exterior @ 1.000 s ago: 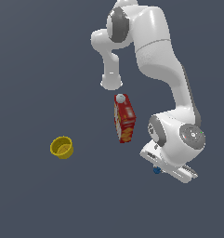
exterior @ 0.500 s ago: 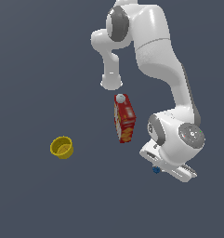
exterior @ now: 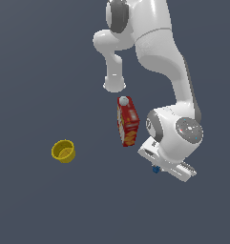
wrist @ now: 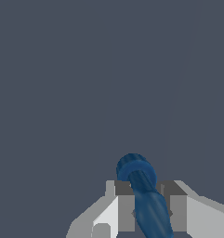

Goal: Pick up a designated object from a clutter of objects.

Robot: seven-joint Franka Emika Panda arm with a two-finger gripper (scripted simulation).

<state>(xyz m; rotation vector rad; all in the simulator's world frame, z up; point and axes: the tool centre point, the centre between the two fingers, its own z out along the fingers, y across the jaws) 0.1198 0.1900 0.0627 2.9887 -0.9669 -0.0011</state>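
Note:
The designated object [wrist: 140, 183] is a tiny dark-blue knobbly item. In the wrist view it sits between the two grey fingers [wrist: 125, 204], which press on both its sides. My gripper [wrist: 148, 187] is shut on it. In the exterior view the blue item [exterior: 156, 169] peeks out under the white hand, and the fingers are mostly hidden by the hand. The rest of the clutter is a tall red cracker box [exterior: 128, 121] to the exterior view's left of the hand, and a small yellow cup [exterior: 63, 151] further left.
A small pale grey sphere [exterior: 124, 100] sits at the top of the red box. The arm's base [exterior: 114, 85] stands behind the box. The hand is close to the box's lower right side.
The hand and the blue item in it have shifted slightly up and toward the exterior view's left. The box and cup have not moved.

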